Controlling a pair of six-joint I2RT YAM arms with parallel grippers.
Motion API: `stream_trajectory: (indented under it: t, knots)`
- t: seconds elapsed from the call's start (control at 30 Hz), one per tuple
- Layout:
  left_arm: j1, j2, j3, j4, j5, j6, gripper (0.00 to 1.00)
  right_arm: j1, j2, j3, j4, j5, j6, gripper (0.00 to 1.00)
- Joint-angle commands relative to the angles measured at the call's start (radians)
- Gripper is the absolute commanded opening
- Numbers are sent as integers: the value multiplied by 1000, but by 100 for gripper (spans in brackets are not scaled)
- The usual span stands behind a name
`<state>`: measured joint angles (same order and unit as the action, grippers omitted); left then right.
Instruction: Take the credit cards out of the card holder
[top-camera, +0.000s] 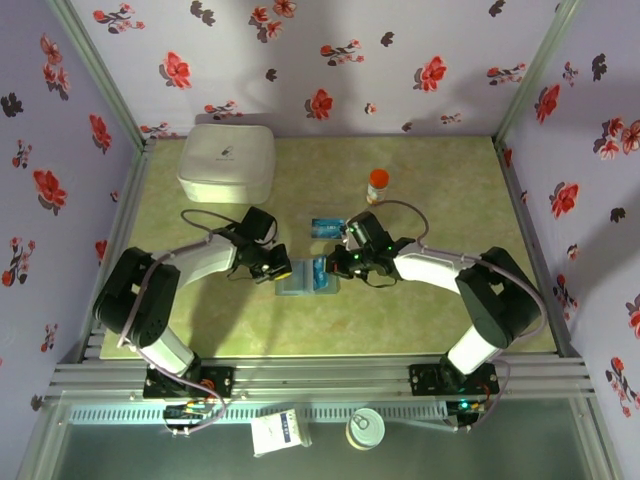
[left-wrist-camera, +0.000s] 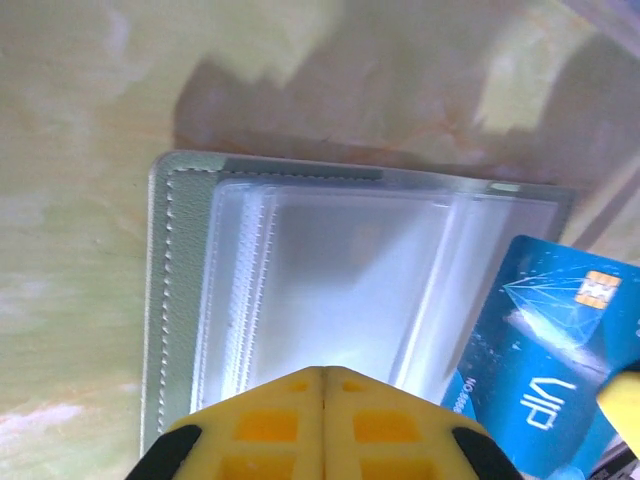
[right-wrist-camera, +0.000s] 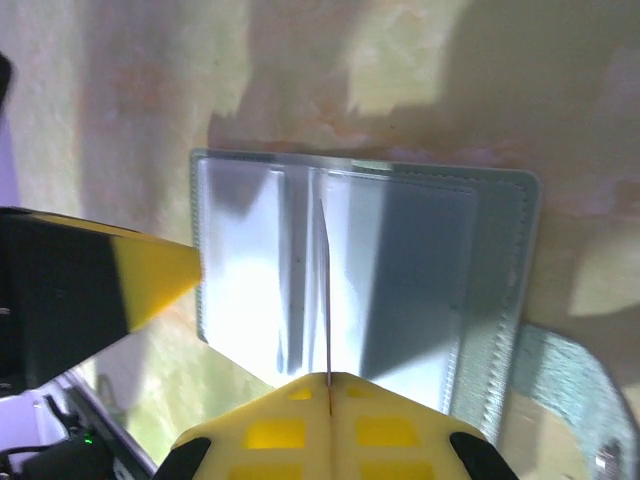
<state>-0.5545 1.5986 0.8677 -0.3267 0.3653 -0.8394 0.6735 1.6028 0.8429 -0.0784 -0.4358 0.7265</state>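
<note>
**While the card holder (left-wrist-camera: 180, 300) lies open, one blue card (left-wrist-camera: 545, 350) is pinched in my right gripper (right-wrist-camera: 328, 382)**

Where my two arms meet at mid-table (top-camera: 430, 320), the card holder lies flat and opened, with its clear sleeves facing up and its stitched border showing. The blue card (marked VIP, with a gold chip) stands tilted over the side of the holder nearer my right arm. From my right wrist it shows edge-on, a thin line running into the seam of my closed jaws. My right gripper is clamped on that card. My left gripper (left-wrist-camera: 322, 378) has its fingertips together with nothing seen between them, over the holder's opposite edge. Whether it presses down I cannot tell. A second small blue card (top-camera: 327, 227) lies on the table just beyond the holder, apart from it. Farther out are an orange-capped bottle (top-camera: 378, 185) at back right and a white box (top-camera: 227, 160) at back left.
</note>
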Motion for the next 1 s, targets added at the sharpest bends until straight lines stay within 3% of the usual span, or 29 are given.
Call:
stream_trajectory:
  t: [0.0,0.2,0.3,0.37,0.57,0.73,0.97]
  knots:
    - [0,-60,-11,-22,-23,-15,7,-8,-22,97,-188,52,-214,2]
    - [11,-113,-46,-19,-40,-22,9,-8,25,279,-497,137,-659,0]
    - [12,-137,-65,-22,-62,-24,10,-9,53,365,-656,133,-917,4]
    - [13,-155,-79,-16,-65,-30,10,-15,73,424,-724,172,-1073,0]
    - [15,-204,-116,-21,-85,-38,11,-29,112,561,-819,236,-1425,0]
    - [16,-243,-155,-19,-96,-53,12,-35,171,648,-844,312,-1578,0]
    - [16,-264,-176,-18,-100,-72,16,-52,333,887,-946,297,-1636,0]
